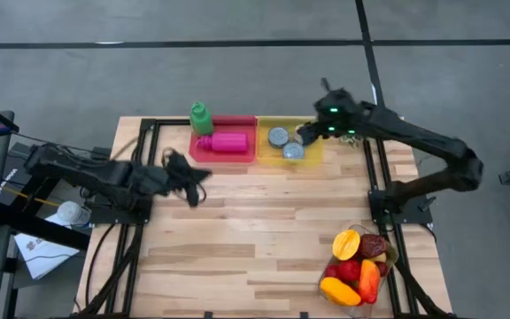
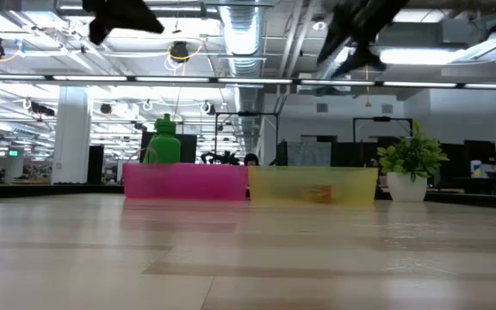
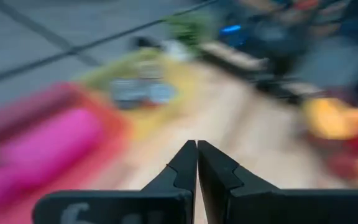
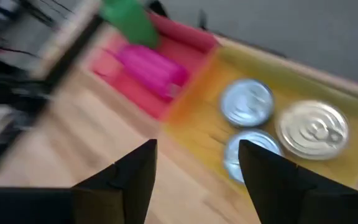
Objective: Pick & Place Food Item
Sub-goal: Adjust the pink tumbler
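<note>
A pile of food items [image 1: 358, 262], orange, red and yellow, lies at the table's near right corner; no gripper touches it. My right gripper [image 1: 308, 134] [image 4: 197, 165] is open and empty, raised over the yellow bin [image 1: 312, 156] near its silver cans [image 4: 248, 102]. One can [image 4: 312, 129] lies farther along the bin. My left gripper [image 1: 194, 183] [image 3: 197, 151] is shut and empty, raised over the table just near of the red bin [image 1: 248, 156]. In the low view both grippers [image 2: 119, 15] [image 2: 357, 39] hang high above the tabletop.
The red bin [image 2: 184, 182] holds a green bottle [image 1: 201, 117] and a pink bottle [image 1: 227, 143]. It stands side by side with the yellow bin [image 2: 313, 184] at the table's far edge. Bare wood [image 1: 255, 230] spreads between the bins and the food pile.
</note>
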